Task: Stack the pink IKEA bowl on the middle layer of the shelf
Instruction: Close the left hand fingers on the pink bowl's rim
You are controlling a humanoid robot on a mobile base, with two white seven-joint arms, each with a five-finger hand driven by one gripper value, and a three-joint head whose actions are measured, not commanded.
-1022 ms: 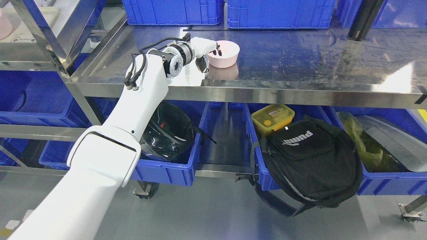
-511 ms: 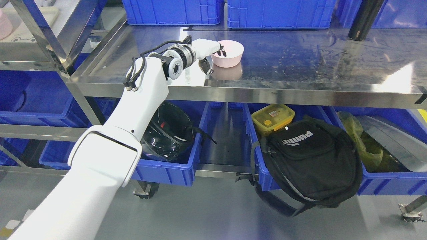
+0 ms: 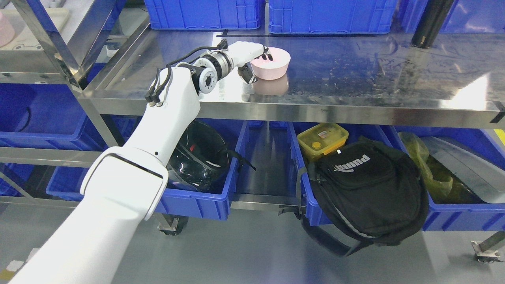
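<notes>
Left hand (image 3: pixel 252 59) is clamped on the near-left rim of the pink bowl (image 3: pixel 274 65), dark fingertips (image 3: pixel 267 56) hooked over the edge into the bowl and the thumb pressed against the outer wall below. That bowl is held just right of the wrist, tilted, above the steel shelf (image 3: pixel 355 79), where its reflection shows underneath it. Far to the hand's right, at the shelf's back, stands a black bottle (image 3: pixel 430 23), and blue crates (image 3: pixel 205 14) line the rear just beyond the hand.
</notes>
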